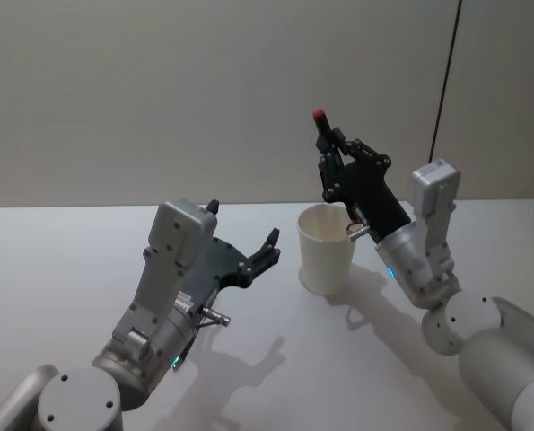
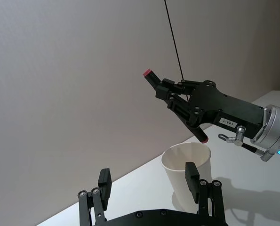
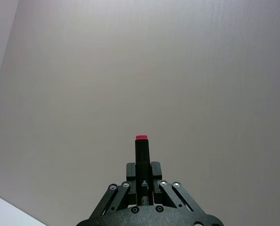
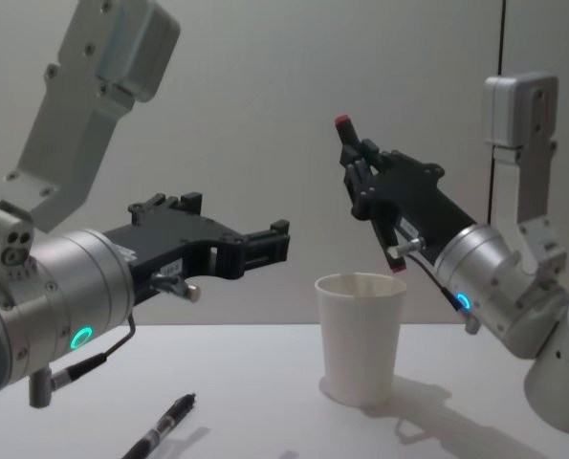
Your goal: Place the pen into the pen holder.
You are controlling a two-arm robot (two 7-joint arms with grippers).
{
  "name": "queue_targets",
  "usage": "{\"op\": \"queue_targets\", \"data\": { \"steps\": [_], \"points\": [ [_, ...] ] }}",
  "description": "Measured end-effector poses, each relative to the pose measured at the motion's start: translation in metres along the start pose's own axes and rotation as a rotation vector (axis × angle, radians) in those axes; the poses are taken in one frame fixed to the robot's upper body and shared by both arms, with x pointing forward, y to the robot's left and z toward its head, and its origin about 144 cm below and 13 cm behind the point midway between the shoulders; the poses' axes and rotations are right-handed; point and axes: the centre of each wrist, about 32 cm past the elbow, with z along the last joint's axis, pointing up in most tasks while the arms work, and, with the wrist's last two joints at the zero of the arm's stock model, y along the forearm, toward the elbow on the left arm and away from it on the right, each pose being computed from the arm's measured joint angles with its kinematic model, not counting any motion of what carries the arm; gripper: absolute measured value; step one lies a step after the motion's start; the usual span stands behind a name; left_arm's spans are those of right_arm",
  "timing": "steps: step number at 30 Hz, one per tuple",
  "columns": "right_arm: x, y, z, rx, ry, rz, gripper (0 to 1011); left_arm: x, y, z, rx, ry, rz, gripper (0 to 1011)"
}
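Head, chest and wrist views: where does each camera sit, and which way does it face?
Head view: on the head, facing forward and down at the table; both arms show, left pincer open, right pincer holding the pen above the pen holder.
Chest view: lower, facing across the table, where a second pen lies; both arms show.
Left wrist view: past its own fingers toward the pen holder and right pincer.
Right wrist view: along the held pen toward the wall.
Head and chest share both pincers.

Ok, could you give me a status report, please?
Right gripper shut on black pen with red ends, tilted over white paper cup. Left gripper open, beside cup. Second black pen lies on table, nothing blocking.
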Motion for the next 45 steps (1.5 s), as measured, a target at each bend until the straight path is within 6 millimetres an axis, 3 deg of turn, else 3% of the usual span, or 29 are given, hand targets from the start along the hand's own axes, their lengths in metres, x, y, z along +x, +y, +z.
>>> {"op": "queue_targets", "data": {
  "steps": [34, 41, 45],
  "points": [
    [-0.0037, -0.0062, -0.0059, -0.038, 0.012, 0.011, 173, 0.0000, 0.0000, 0.0000, 0.000, 0.000, 0.000, 1000],
    [-0.0035, -0.0076, -0.0065, -0.043, 0.010, 0.012, 333, 0.0000, 0.0000, 0.0000, 0.000, 0.000, 0.000, 1000],
    [-0.0030, -0.0082, -0.0067, -0.046, 0.009, 0.012, 474, 0.0000, 0.0000, 0.0000, 0.000, 0.000, 0.000, 1000]
  ]
}}
